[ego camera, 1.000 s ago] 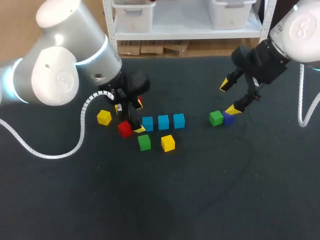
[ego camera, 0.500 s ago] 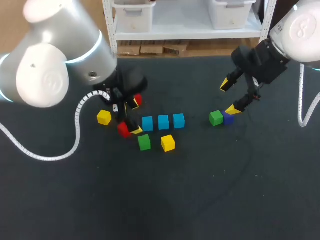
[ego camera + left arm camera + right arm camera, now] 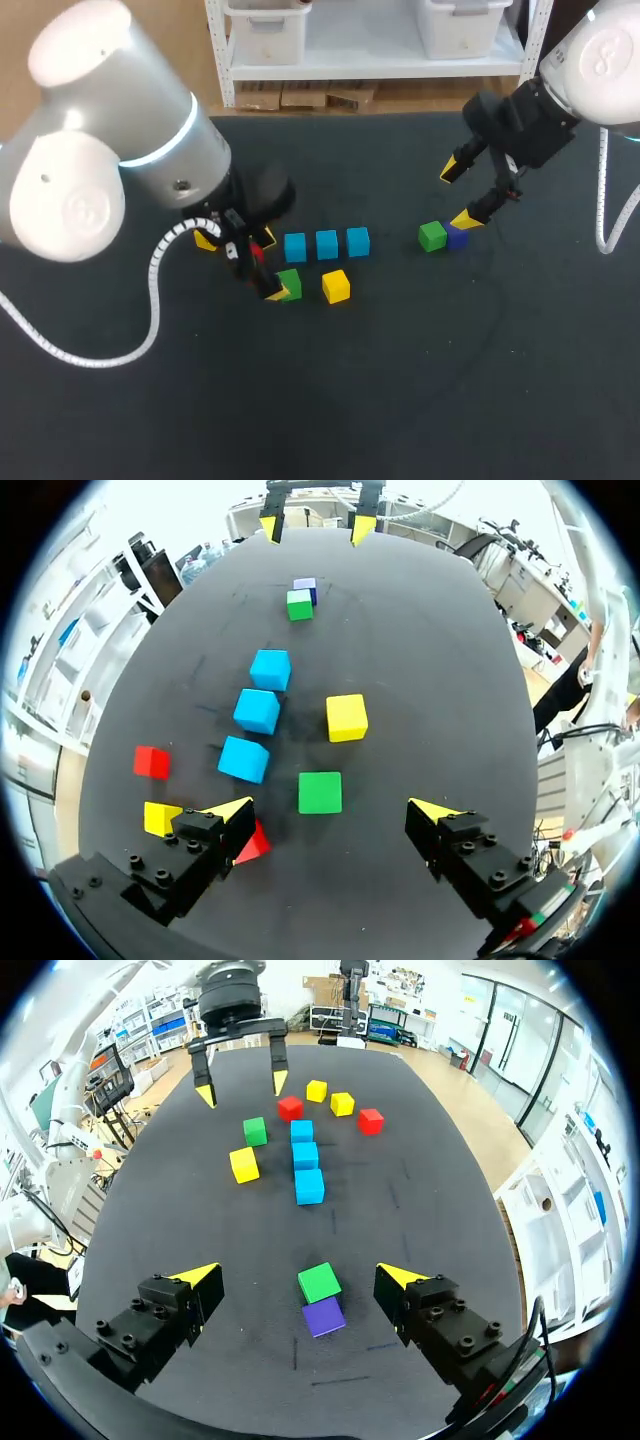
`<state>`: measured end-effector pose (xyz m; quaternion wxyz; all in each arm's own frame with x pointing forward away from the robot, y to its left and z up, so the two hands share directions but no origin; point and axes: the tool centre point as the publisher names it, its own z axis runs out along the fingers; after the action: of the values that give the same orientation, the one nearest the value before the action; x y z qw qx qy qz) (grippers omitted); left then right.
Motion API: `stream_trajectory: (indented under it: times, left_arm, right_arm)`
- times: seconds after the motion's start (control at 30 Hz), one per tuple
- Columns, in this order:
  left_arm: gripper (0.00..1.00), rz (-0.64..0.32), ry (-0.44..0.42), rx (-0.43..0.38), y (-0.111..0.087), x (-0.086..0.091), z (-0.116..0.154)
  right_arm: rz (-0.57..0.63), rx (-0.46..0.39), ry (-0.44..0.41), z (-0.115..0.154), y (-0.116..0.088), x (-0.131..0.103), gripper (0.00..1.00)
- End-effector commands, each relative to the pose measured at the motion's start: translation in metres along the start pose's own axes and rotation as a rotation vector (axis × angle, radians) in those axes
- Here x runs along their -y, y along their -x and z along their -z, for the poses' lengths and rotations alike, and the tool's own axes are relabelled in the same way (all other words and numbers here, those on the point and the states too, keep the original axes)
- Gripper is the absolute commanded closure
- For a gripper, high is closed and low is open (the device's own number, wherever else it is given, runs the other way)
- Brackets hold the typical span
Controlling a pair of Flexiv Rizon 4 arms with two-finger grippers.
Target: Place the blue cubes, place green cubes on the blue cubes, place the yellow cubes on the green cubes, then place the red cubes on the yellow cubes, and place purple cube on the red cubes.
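L gripper (image 3: 331, 810) hangs over the table (image 3: 400, 380) w/ jaws spread wide, gripping nothing. It straddles the green cube (image 3: 320, 792), which sits just near of the left end of the blue row (image 3: 327, 244), w/ a yellow cube (image 3: 336, 286) just to its right. Risks, as I judge them: in the L wrist view the green cube looks off-centre, closer to the finger that has a red cube (image 3: 252, 842) tucked partly behind it. A squeeze would prob. shove or twist the cube before both pads bite, and a skewed grip gives a skewed drop on a blue cube. That same finger could land on the red cube or nudge it on the way down, and the row's left blue cube is near enough to get clipped too. Farther left lie the other red (image 3: 152, 762) and other yellow (image 3: 160, 818), apart from all this. R gripper (image 3: 298, 1276), also spread and holding nothing, hangs at the right above the 2nd green (image 3: 319, 1282) and the purple cube (image 3: 323, 1316). These two touch, so lifting the one may drag or tip the other. Containers: none among the cubes. All lie loose, flat on the table, nothing inside or atop anything, no tier built on the blue row yet.
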<state>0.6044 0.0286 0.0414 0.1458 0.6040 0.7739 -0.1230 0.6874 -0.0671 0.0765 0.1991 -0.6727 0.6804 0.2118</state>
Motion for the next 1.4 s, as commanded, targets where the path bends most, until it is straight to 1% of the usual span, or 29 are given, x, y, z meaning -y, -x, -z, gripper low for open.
stream_trajectory:
  times: [0.03, 0.2, 0.37, 0.53, 0.63, 0.67, 0.87, 1.07, 1.13, 1.17, 1.2, 1.27, 1.3, 1.33, 1.4]
  left_arm:
    - [0.0, 0.005, 0.008, 0.025, -0.004, 0.002, -0.013]
    - [0.0, 0.003, 0.002, 0.028, -0.001, 0.0, -0.026]
    - [0.0, 0.005, -0.002, 0.031, -0.003, -0.002, -0.036]
    - [0.11, 0.016, 0.001, 0.022, -0.007, -0.004, -0.038]
    - [0.25, 0.024, 0.001, 0.02, -0.01, -0.005, -0.039]
    - [0.27, 0.025, 0.001, 0.019, -0.011, -0.005, -0.04]
    - [0.29, 0.028, -0.003, 0.023, -0.012, -0.008, -0.045]
    - [0.26, 0.029, -0.004, 0.033, -0.008, -0.01, -0.048]
    - [0.29, 0.029, -0.004, 0.036, -0.008, -0.011, -0.048]
    - [0.31, 0.028, -0.004, 0.037, -0.008, -0.011, -0.048]
    - [0.51, 0.028, -0.003, 0.037, -0.008, -0.012, -0.048]
    - [0.69, 0.028, -0.003, 0.037, -0.008, -0.012, -0.048]
    - [0.87, 0.029, -0.003, 0.037, -0.008, -0.012, -0.048]
    - [1.0, 0.03, -0.004, 0.037, -0.008, -0.012, -0.048]
    - [1.0, 0.033, -0.005, 0.038, -0.009, -0.011, -0.048]
  right_arm:
    - [0.001, 0.002, 0.001, 0.0, 0.0, 0.0, 0.0]
    - [0.001, 0.002, 0.001, 0.0, 0.0, 0.0, 0.0]
    - [0.001, 0.002, 0.001, 0.0, 0.0, 0.0, 0.0]
    - [0.001, 0.002, 0.001, 0.0, 0.0, 0.0, 0.0]
    - [0.001, 0.002, 0.001, 0.0, 0.0, 0.0, 0.0]
    - [0.001, 0.002, 0.001, 0.0, 0.0, 0.0, 0.0]
    - [0.001, 0.002, 0.001, 0.0, 0.0, 0.0, 0.0]
    - [0.001, 0.002, 0.001, 0.0, 0.0, 0.0, 0.0]
    - [0.001, 0.002, 0.001, 0.0, 0.0, 0.0, 0.0]
    - [0.001, 0.002, 0.001, 0.0, 0.0, 0.0, 0.0]
    - [0.001, 0.002, 0.001, 0.0, 0.0, 0.0, 0.0]
    - [0.001, 0.002, 0.001, 0.0, 0.0, 0.0, 0.0]
    - [0.001, 0.002, 0.001, 0.0, 0.0, 0.0, 0.0]
    - [0.001, 0.002, 0.001, 0.0, 0.0, 0.0, 0.0]
    - [0.001, 0.002, 0.001, 0.0, 0.0, 0.0, 0.0]
